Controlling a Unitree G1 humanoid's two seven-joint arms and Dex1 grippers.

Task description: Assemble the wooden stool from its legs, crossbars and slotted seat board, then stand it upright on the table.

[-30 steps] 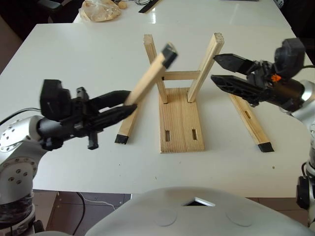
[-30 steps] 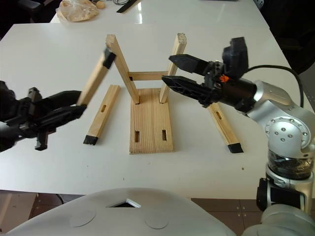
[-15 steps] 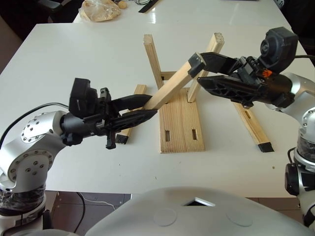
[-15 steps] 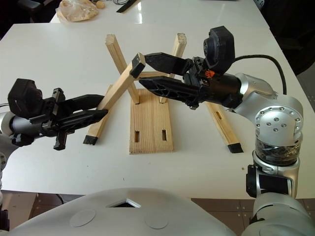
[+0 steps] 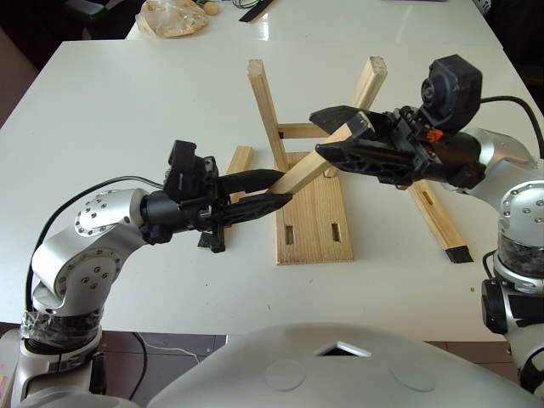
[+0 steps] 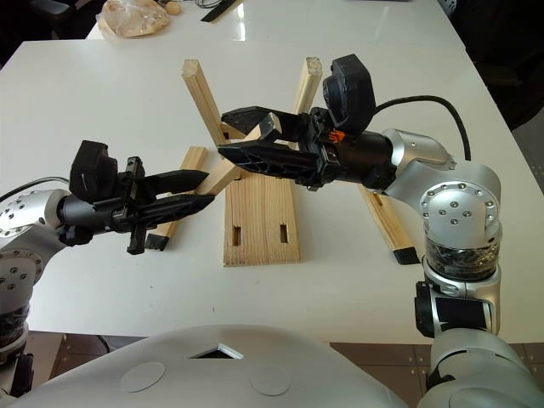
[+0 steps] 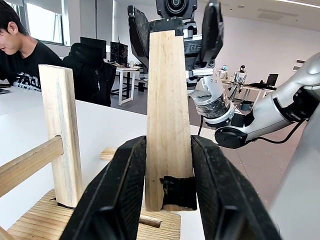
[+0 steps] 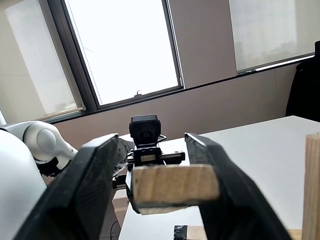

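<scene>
The left jaws are clamped on the black-capped lower end of a leg [image 5: 302, 175], holding it at a slant in the air above the seat board [image 5: 313, 223]. The right jaws are closing around the leg's upper end; I cannot tell whether they touch it. The seat board lies flat on the bench [image 5: 127, 102], its two near slots bare. Two standing legs [image 5: 264, 110] rise from its far end and lean apart, joined by a crossbar [image 5: 308, 130]. A left loose leg [image 6: 190, 160] lies flat just beside the board, and a right loose leg [image 5: 435, 219] lies on the other side.
</scene>
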